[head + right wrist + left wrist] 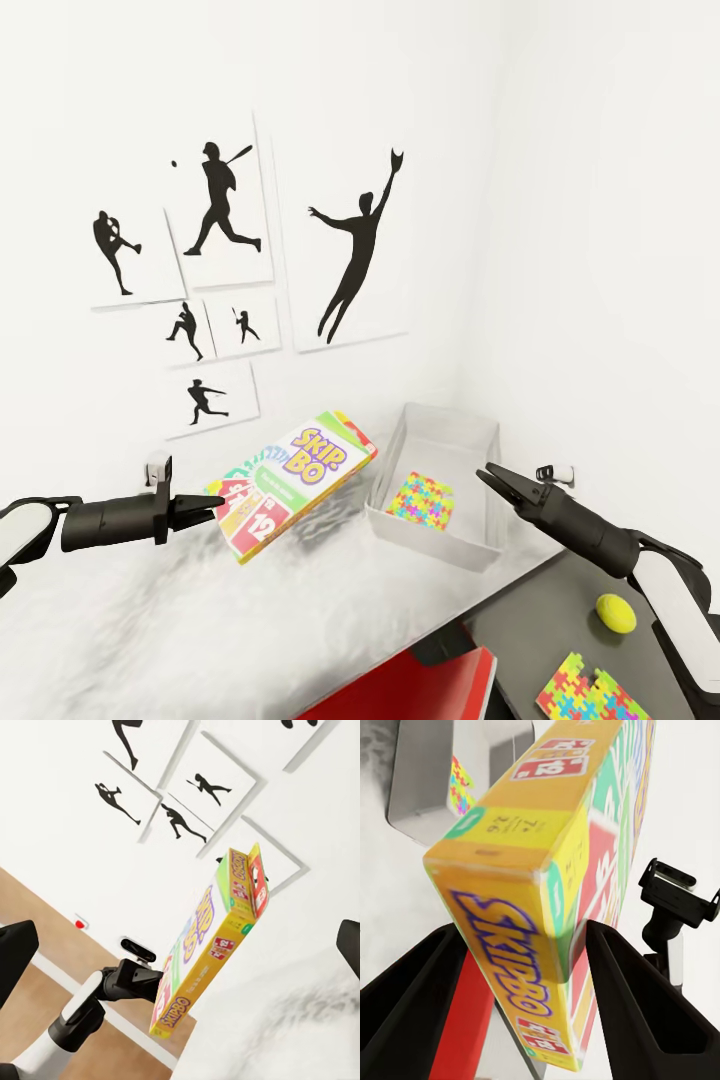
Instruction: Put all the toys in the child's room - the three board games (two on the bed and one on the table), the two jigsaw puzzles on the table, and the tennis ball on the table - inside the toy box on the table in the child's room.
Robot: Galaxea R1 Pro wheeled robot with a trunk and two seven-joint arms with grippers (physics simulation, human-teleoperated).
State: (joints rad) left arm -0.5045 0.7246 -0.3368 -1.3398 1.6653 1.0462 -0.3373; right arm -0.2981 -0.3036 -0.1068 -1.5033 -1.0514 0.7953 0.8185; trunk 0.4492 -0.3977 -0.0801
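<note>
My left gripper is shut on a corner of the "SKIP BO" board game, which hangs tilted above the table, just left of the toy box. In the left wrist view the board game sits between both fingers. One jigsaw puzzle lies inside the toy box. My right gripper hovers open at the toy box's right rim, with nothing in it. The tennis ball and a second jigsaw puzzle rest on the table's dark end section.
White walls meet in a corner right behind the toy box, with baseball silhouette pictures on the left wall. A red object stands at the table's front edge. A small wrist camera sits on my left arm.
</note>
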